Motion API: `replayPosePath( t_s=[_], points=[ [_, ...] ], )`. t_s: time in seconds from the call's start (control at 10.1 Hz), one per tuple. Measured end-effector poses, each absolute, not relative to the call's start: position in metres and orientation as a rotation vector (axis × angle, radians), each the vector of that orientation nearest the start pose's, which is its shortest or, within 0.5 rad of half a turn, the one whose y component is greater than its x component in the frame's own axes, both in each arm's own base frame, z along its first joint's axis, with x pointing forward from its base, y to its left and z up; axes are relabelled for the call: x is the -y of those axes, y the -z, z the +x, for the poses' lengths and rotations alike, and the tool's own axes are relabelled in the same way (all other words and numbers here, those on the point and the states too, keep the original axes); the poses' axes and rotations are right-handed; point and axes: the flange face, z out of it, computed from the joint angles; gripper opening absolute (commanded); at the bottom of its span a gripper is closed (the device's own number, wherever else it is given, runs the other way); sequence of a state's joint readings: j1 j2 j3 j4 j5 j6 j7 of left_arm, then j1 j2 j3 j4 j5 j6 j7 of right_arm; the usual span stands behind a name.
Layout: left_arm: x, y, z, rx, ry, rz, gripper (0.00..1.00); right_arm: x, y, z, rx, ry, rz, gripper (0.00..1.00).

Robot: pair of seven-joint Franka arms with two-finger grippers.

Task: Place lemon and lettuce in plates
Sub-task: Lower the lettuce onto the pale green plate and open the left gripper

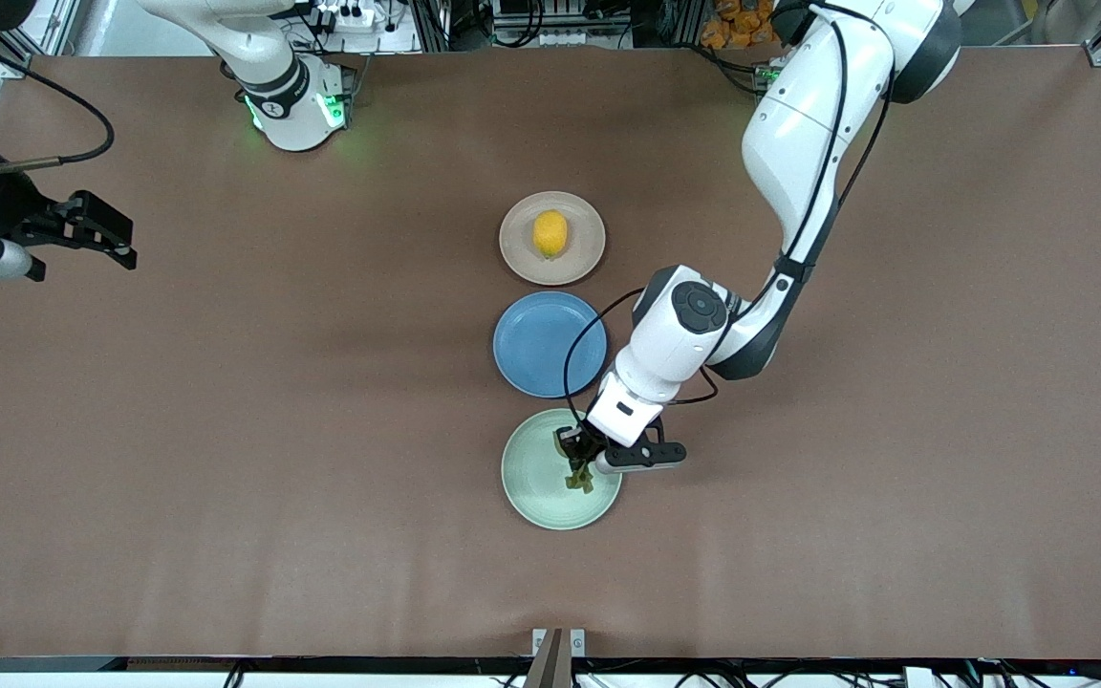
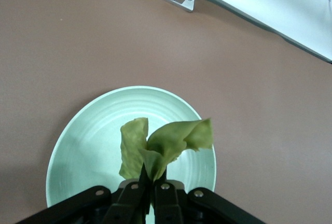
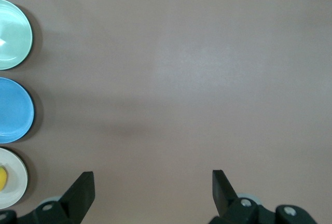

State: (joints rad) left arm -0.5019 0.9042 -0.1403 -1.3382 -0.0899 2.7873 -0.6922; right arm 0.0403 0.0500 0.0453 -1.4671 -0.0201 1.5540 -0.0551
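Observation:
The yellow lemon (image 1: 550,234) lies on the beige-pink plate (image 1: 581,260), farthest from the front camera. My left gripper (image 1: 577,461) is shut on the wrinkly green lettuce (image 1: 576,475) and holds it over the mint green plate (image 1: 531,483), nearest the front camera. In the left wrist view the lettuce (image 2: 163,149) sticks out of my shut gripper (image 2: 153,180) above the mint plate (image 2: 88,141). My right gripper (image 1: 116,244) is open and empty, waiting over the right arm's end of the table; its open gripper (image 3: 153,185) shows in the right wrist view.
An empty blue plate (image 1: 549,344) sits between the two other plates. The right wrist view shows the mint plate (image 3: 13,35), blue plate (image 3: 14,110) and beige plate (image 3: 13,180) with a sliver of lemon (image 3: 2,178). A metal bracket (image 1: 558,642) sits at the table's near edge.

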Motion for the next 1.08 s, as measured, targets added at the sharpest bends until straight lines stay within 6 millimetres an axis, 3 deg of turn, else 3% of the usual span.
replayPosePath(
  t_s=[0.3, 0.39, 0.49, 0.89, 1.08],
  points=[
    [0.447, -0.231, 0.640, 0.413, 0.572, -3.521, 0.00, -0.035, -0.645, 0.570, 0.210, 0.088, -3.154, 1.00],
    [0.451, -0.228, 0.637, 0.420, 0.561, -3.523, 0.41, -0.035, -0.644, 0.570, 0.210, 0.086, -3.154, 1.00],
    [0.454, -0.227, 0.635, 0.437, 0.552, -3.524, 0.99, -0.035, -0.643, 0.570, 0.211, 0.084, -3.154, 1.00],
    [0.456, -0.228, 0.635, 0.444, 0.571, -3.519, 1.00, -0.036, -0.643, 0.570, 0.215, 0.084, -3.153, 1.00],
    [0.457, -0.244, 0.641, 0.449, 0.625, -3.528, 1.00, -0.036, -0.642, 0.570, 0.214, 0.083, -3.154, 1.00]
  ],
)
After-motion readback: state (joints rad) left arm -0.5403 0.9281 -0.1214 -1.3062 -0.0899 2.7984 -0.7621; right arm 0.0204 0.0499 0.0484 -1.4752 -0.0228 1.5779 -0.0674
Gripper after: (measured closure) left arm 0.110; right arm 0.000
